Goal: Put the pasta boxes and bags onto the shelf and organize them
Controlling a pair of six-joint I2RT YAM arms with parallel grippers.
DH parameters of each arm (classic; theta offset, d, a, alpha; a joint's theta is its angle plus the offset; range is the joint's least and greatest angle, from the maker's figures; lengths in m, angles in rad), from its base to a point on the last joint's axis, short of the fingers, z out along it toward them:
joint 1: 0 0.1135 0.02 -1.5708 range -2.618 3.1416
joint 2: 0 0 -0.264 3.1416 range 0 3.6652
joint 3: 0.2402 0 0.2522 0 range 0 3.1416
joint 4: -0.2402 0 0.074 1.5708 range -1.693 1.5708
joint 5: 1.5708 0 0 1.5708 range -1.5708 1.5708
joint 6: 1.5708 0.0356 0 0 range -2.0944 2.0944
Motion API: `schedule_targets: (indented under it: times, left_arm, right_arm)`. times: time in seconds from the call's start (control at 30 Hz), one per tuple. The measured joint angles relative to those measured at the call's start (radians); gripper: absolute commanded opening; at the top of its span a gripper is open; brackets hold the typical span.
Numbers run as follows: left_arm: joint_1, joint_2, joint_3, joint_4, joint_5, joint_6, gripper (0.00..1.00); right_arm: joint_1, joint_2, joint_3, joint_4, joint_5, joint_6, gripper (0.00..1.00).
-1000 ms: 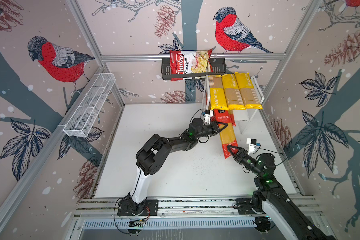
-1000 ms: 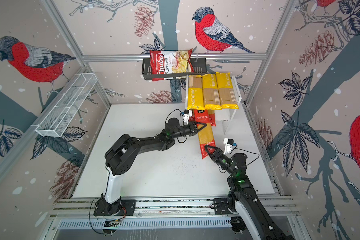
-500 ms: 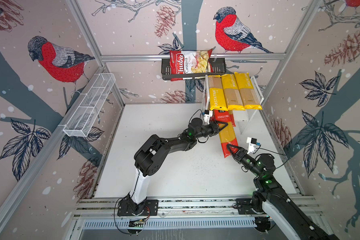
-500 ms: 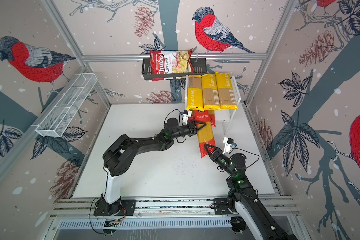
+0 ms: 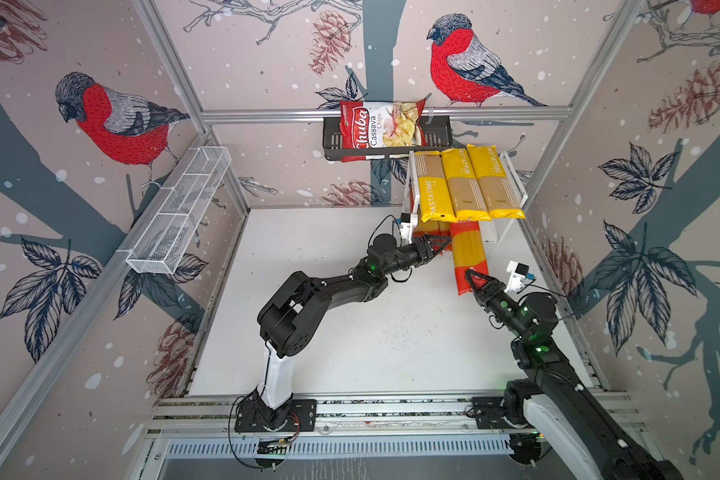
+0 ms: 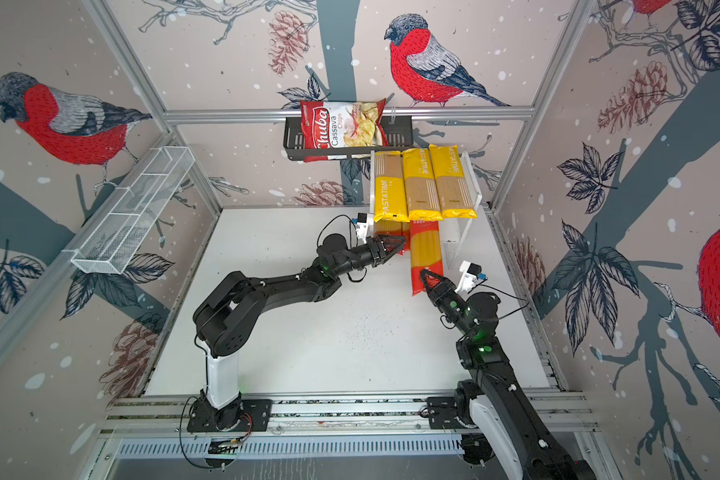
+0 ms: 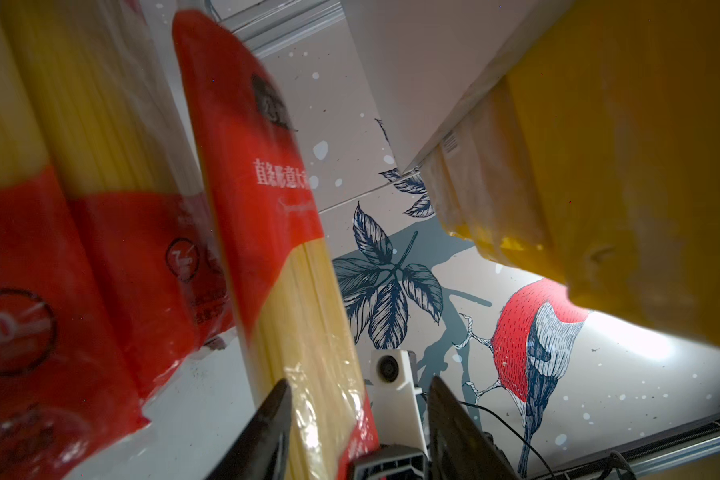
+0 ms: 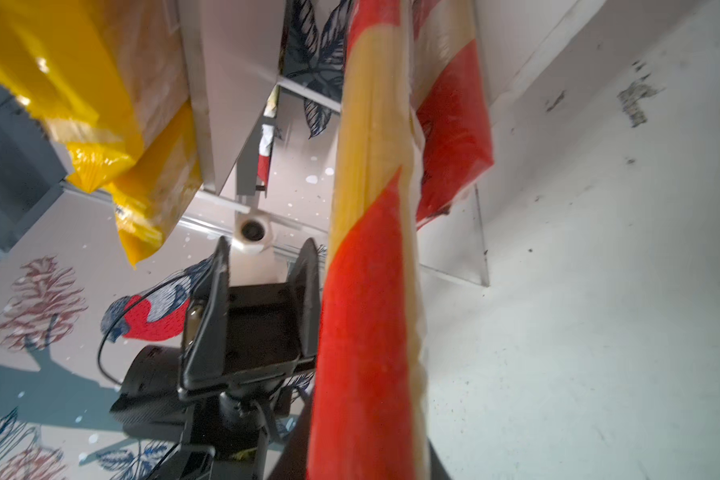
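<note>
Red at both ends and clear in the middle, the pack (image 5: 466,253) is stretching straight ahead of the right claw (image 5: 473,277), which is pinching its near end. Its far end is reaching in under the top board of the shelf (image 5: 515,183), below the three yellow packs (image 5: 462,187) lying side by side up there. In the left wrist view it is standing on edge and leaning, just beside the red pair (image 7: 100,249) lying flat on the lower board.

The left claw (image 5: 442,242) is hanging beside the pack's middle with its jaws spread, gripping nothing. One finger (image 7: 273,415) is sitting close to the wrapper, though I cannot tell whether it is touching.

To my eye they are stowing the last red pack on the lower tier. The next move seems to call for the right claw pushing forward along the pack's length, then rolling it flat next to the pair, with the left claw drawing aside or nudging it over.

The left arm is reaching low and long, forearm nearly level, claw pointing across at the pack. The right arm is rising from its base, elbow bent, claw aimed toward the shelf.
</note>
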Motion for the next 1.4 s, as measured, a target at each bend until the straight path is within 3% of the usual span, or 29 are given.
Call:
schedule_targets:
  times: [0.57, 1.03, 1.1, 1.4]
  left_arm:
    - [0.003, -0.044, -0.067, 0.029, -0.060, 0.007, 0.52]
    - [-0.028, -0.047, -0.075, 0.028, -0.076, 0.026, 0.51]
    - [-0.029, -0.049, -0.080, 0.028, -0.077, 0.027, 0.52]
    - [-0.032, -0.056, -0.105, 0.027, -0.079, 0.032, 0.51]
  right_arm:
    - [-0.154, 0.262, 0.235, -0.083, -0.094, -0.091, 0.14]
    - [-0.179, 0.417, 0.323, -0.087, -0.117, -0.117, 0.14]
    - [-0.179, 0.442, 0.327, -0.082, -0.118, -0.118, 0.17]
    - [-0.179, 0.470, 0.294, -0.003, -0.114, -0.126, 0.48]
